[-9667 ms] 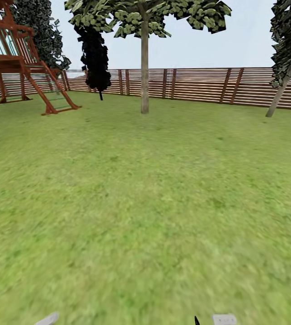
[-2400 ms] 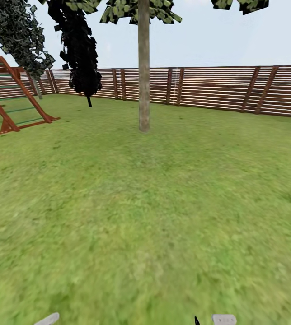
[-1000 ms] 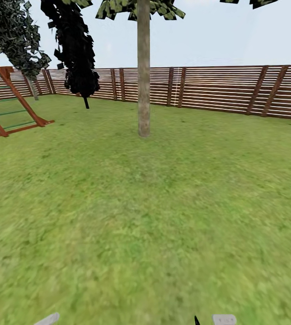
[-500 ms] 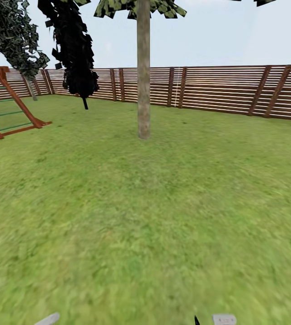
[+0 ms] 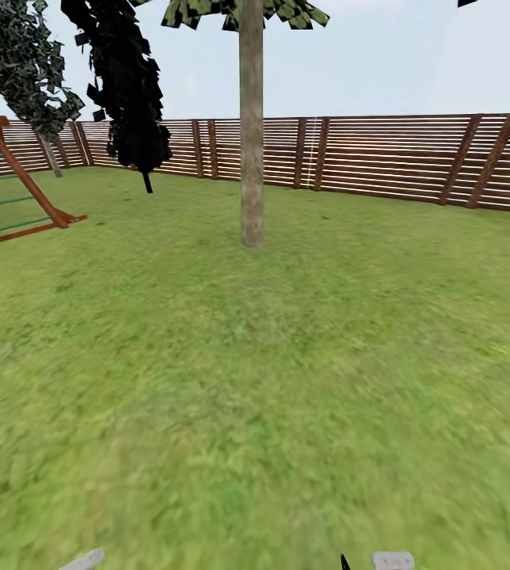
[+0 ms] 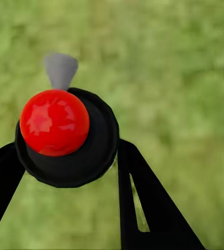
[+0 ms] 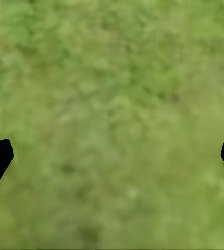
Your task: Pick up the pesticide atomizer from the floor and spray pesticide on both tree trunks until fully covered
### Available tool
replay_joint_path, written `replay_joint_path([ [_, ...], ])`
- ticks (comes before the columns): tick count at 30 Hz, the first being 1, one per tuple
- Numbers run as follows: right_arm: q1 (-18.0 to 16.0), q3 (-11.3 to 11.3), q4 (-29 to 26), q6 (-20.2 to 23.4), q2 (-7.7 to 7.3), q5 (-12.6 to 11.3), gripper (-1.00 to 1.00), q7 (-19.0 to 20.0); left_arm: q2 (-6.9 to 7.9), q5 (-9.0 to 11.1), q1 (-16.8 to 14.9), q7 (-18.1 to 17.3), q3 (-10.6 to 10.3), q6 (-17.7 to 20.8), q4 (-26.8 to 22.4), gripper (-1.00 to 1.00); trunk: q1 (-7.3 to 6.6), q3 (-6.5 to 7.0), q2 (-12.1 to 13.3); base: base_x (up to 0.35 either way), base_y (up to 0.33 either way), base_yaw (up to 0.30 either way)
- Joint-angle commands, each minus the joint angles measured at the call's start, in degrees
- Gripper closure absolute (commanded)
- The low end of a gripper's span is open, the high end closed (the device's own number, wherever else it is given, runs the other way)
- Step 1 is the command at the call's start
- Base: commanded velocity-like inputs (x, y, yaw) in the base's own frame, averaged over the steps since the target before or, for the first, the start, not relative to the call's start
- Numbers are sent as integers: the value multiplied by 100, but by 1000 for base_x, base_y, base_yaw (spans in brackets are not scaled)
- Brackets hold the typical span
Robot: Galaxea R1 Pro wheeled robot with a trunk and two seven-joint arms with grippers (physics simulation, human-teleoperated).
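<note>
My left gripper (image 6: 65, 159) is shut on the pesticide atomizer (image 6: 86, 156), seen from above over the grass as a dark round body with a red top and a light grey nozzle. One black finger lies on each side of it. My right gripper (image 7: 112, 161) is open over bare grass, with nothing between its fingertips. Straight ahead in the head view a tree stands on the garden lawn, some way off. Its mottled grey-brown tree trunk (image 5: 251, 158) rises to ragged foliage (image 5: 239, 9) at the frame's upper edge. No pesticide specks can be made out on it.
A brown slatted fence (image 5: 397, 158) runs across the back of the lawn (image 5: 271, 380). A red-brown wooden play frame (image 5: 9, 186) stands at the far left. Behind it are a grey-leaved tree (image 5: 132, 103) and a dark slim leaning tree (image 5: 21, 63).
The camera has rolled forward across the lawn: the middle trunk looks nearer and larger, and the play frame has slid off to the left. The grippers look unchanged.
</note>
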Motion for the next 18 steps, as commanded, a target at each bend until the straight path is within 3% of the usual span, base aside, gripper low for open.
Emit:
replay_joint_path([
  [1,0,0,0,0,0,0,-100,0,0,1,0,4,3,1,-1,100,0,0,0,341,0,0],
  [18,0,0,0,-2,0,0,-100,0,1,8,0,3,24,-3,5,100,0,0,0,341,0,0],
])
